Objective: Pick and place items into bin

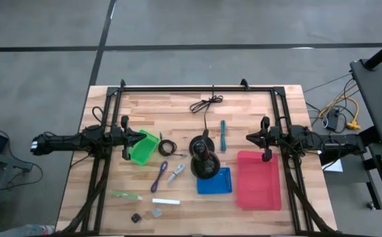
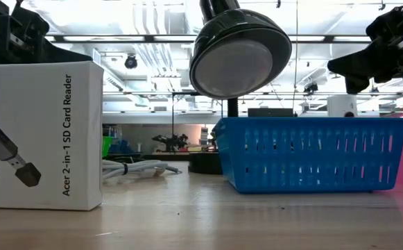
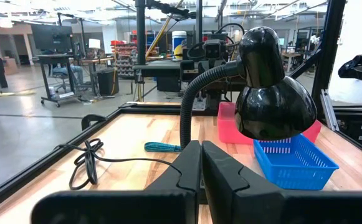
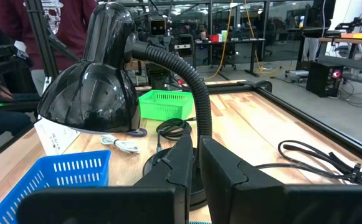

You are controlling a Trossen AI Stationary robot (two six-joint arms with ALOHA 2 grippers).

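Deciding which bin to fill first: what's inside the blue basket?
Blue basket: its visible floor looks bare; the black desk lamp overhangs and hides one corner.

A black desk lamp (image 1: 204, 161) is parked mid-table (image 1: 256, 108), its base clear of the back edge of the blue basket. Its long black cord (image 1: 206, 105) is run toward the table's far edge and bunched up there. A white card reader box (image 2: 38, 135) is seen close up in the low view.
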